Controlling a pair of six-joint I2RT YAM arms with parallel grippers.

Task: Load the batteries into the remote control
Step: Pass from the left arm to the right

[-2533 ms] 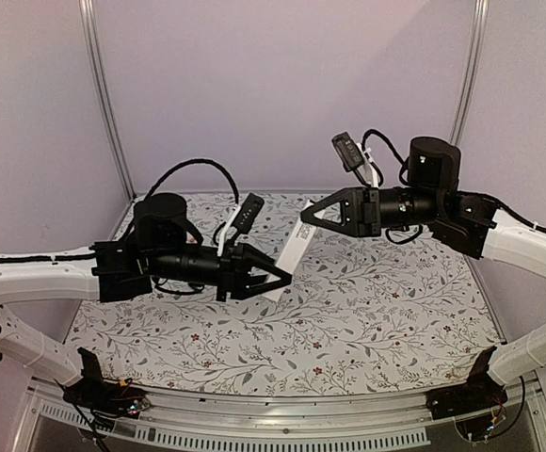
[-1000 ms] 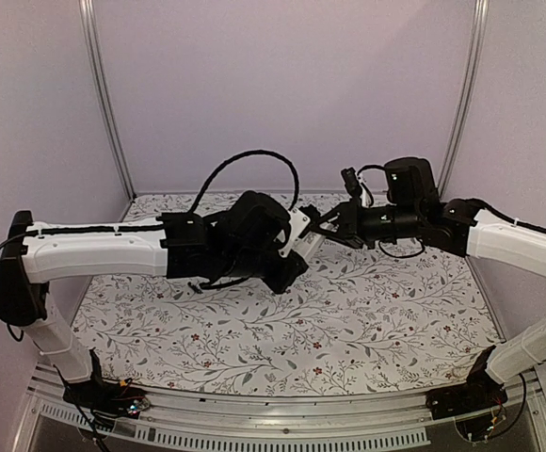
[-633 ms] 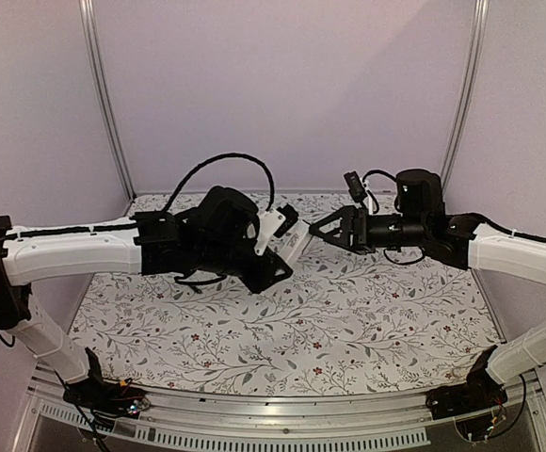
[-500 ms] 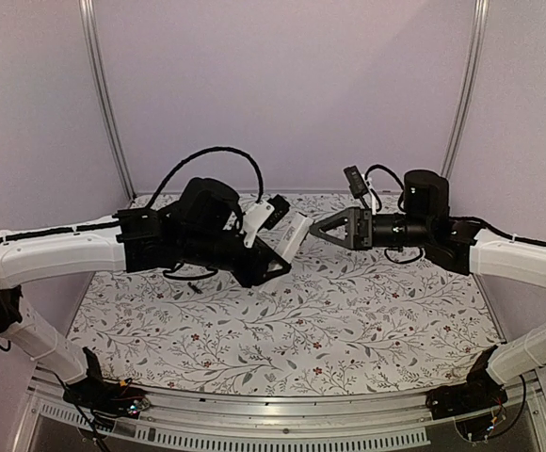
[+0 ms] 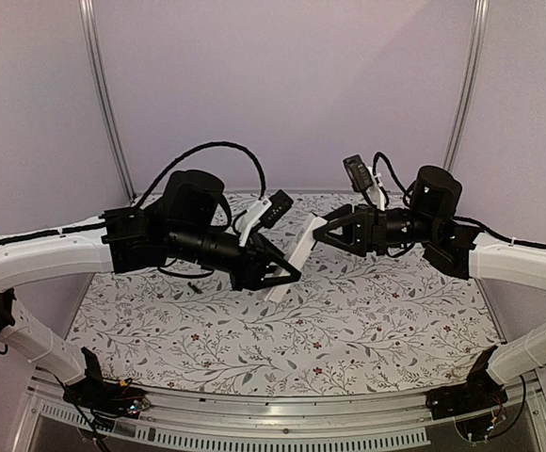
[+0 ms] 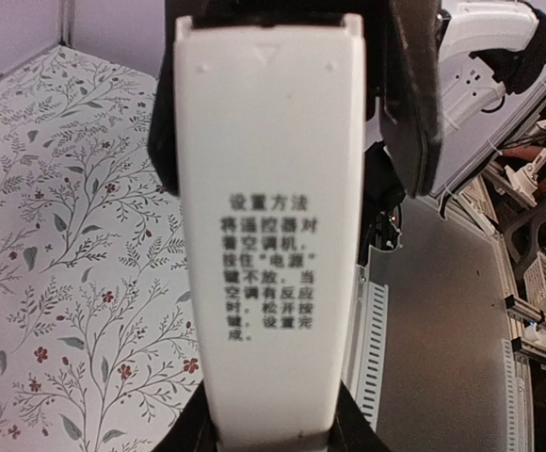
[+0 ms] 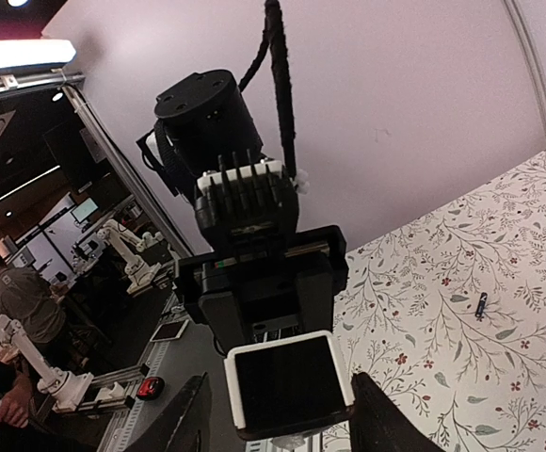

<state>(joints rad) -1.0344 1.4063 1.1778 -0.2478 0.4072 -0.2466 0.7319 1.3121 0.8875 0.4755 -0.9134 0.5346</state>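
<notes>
While the left pincer (image 5: 282,270) clamps the remote control (image 5: 298,247) aloft, the right pincer (image 5: 320,235) gapes around its end

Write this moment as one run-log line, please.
left gripper: holding remote in air | right gripper: open at remote's upper end | battery: lying on table
</notes>
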